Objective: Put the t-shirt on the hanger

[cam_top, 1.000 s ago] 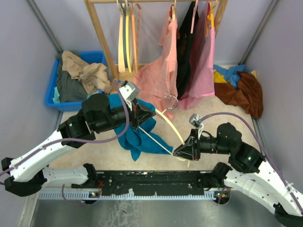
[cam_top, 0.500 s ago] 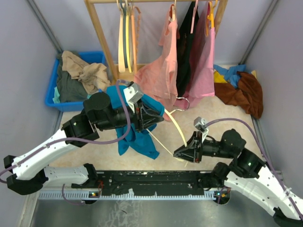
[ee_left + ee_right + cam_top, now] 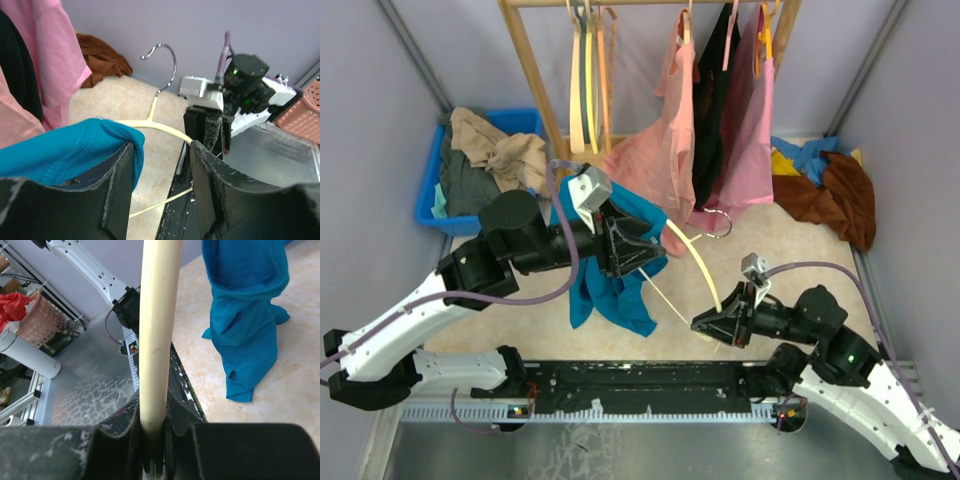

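**A:** Count it for me, near edge outwards.

**B:** Two arms. Nearest is the right gripper (image 3: 698,322), then the left gripper (image 3: 632,250). One hanger (image 3: 703,265) and one t-shirt (image 3: 605,295) lie between them. Beyond that, a wooden rack (image 3: 533,70) carries two pink garments (image 3: 665,150) and one black garment (image 3: 712,100). It also has a few bare hangers, maybe four, since they overlap too much to count. At the far left is one blue bin (image 3: 428,205) of clothes, and at the far right one pile of clothes (image 3: 835,190).

**A:** And the fingers?

**B:** The right pair is clenched tight on the near tip of the hanger, with the cream arm running straight out from between them. The left fingers (image 3: 122,185) stand about halfway apart with nothing in the gap. The t-shirt's edge drapes over the outer side of one, and I can't say whether it touches the inner pad.

**A:** Which way does the hanger lie?

**B:** Its long axis runs from the near right, at the right gripper, to the far left, where its other end sits inside the t-shirt by the left gripper. Its hook (image 3: 716,222) sticks out toward the rack.

**A:** And the shirt?

**B:** It hangs off that far end, bunched into one long fold that drops toward the floor in front of the left arm
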{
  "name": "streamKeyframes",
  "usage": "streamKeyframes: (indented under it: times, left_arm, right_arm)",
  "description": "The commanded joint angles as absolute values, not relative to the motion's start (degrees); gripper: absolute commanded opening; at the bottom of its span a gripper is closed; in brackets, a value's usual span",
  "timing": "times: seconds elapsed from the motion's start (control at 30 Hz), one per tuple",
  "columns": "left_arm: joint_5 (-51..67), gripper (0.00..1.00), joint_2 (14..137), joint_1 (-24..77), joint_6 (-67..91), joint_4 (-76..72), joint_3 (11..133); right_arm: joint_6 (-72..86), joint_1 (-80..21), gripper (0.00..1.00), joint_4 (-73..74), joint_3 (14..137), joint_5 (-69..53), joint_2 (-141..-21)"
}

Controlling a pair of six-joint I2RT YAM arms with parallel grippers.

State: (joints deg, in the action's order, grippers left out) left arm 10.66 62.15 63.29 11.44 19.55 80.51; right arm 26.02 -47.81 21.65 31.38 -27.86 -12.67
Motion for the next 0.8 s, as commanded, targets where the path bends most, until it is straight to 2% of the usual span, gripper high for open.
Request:
streamKeyframes:
  times: [0.0, 0.13, 0.2, 0.23, 0.27, 0.33, 0.47, 0.77]
  left_arm:
    - [10.9, 0.53, 62.0, 64.0, 9.6, 20.2, 85.8]
    - [5.4, 0.56, 59.4, 64.0, 9.0, 21.0, 86.2]
    - [4.3, 0.63, 57.8, 64.0, 8.7, 20.6, 85.8]
    - [3.9, 0.71, 57.4, 64.0, 8.6, 20.6, 85.8]
    - [3.6, 0.73, 57.2, 64.0, 8.4, 20.8, 86.0]
    - [4.1, 0.61, 57.5, 64.0, 7.9, 21.6, 86.8]
    - [-0.7, 0.62, 58.1, 64.0, 8.1, 26.0, 89.2]
    - [-28.4, 0.61, 45.8, 64.0, 13.0, 31.3, 79.7]
  right_arm:
    - [25.2, -47.6, 0.00, 11.4, 30.9, -26.0, -9.7]
    - [25.5, -47.6, 0.00, 10.7, 30.1, -25.5, -7.1]
    - [25.6, -47.6, 0.00, 10.5, 29.9, -25.5, -6.2]
    - [25.6, -47.6, 0.00, 10.4, 29.8, -25.5, -5.8]
    - [25.7, -47.6, 0.00, 10.3, 29.8, -25.5, -5.5]
    - [25.8, -47.6, 0.00, 9.9, 29.7, -25.5, -5.0]
    - [25.3, -47.6, 0.00, 10.4, 30.6, -25.3, -4.5]
    - [22.7, -47.6, 0.00, 17.6, 36.2, -24.4, -4.0]
